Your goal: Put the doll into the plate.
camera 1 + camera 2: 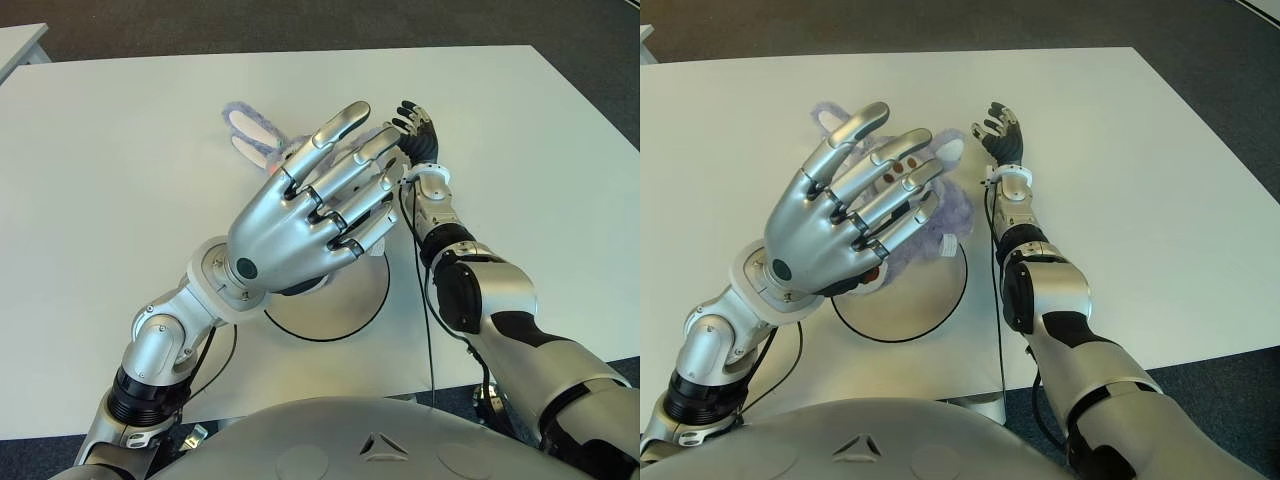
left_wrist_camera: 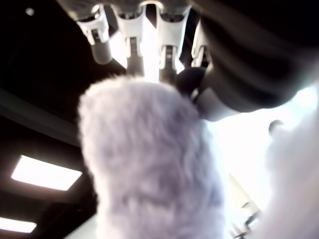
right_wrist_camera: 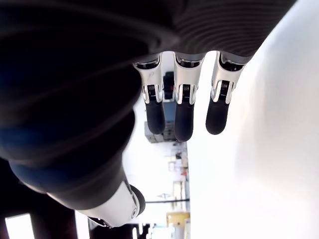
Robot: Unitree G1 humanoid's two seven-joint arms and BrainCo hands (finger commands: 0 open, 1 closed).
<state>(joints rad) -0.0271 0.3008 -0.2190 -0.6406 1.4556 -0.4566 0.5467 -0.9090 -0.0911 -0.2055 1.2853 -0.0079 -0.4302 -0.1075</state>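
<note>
Two hands show: the left hand (image 1: 835, 225), fingers spread, covers the fluffy lilac plush doll (image 1: 945, 205) above the round white plate (image 1: 930, 305); the right hand (image 1: 1002, 130) is held open above the white tabletop (image 1: 1140, 180), right of it.

The plate (image 1: 908, 318) is lying on the surface (image 1: 1140, 180) near its front edge. The doll (image 1: 940, 215) is sitting at the plate's 12 o'clock rim, with the left hand (image 1: 845, 215) upright in front of it. The right hand (image 1: 1002, 132) is showing at the doll's 2 o'clock.
</note>
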